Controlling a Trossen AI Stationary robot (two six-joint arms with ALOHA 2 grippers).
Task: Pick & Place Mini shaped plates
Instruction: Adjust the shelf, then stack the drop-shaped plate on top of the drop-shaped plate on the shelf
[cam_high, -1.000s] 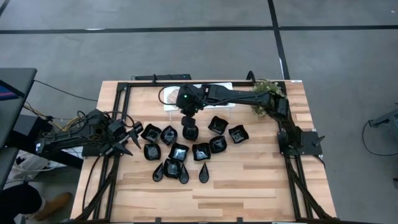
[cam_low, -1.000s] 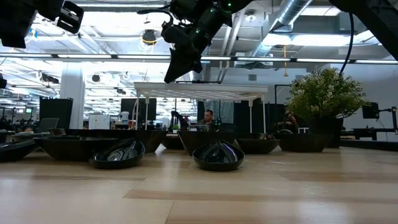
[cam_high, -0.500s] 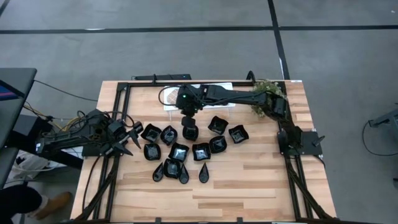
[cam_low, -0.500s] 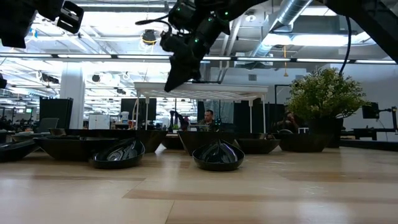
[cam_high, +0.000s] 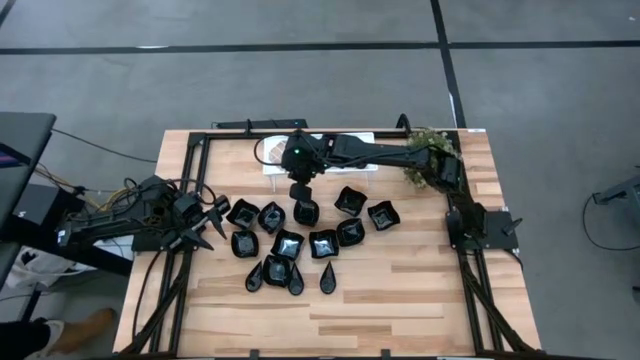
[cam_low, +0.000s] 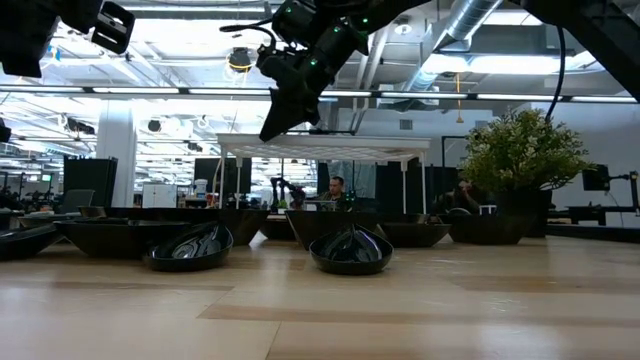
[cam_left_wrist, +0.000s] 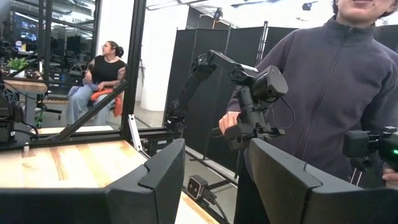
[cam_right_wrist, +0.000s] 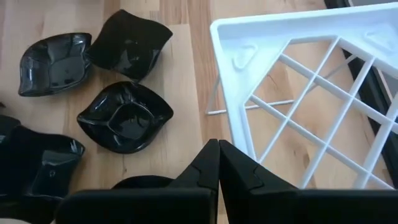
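I see the mini shaped plates, glossy black, wavy squarish and teardrop, clustered mid-table, my right gripper pressed together, empty, hanging above them beside the white tray, left gripper spread, parked at the table's left edge

Your near bench strip lies bare; black dishes crowd mid-bench, white lattice tray and plant block the rear.
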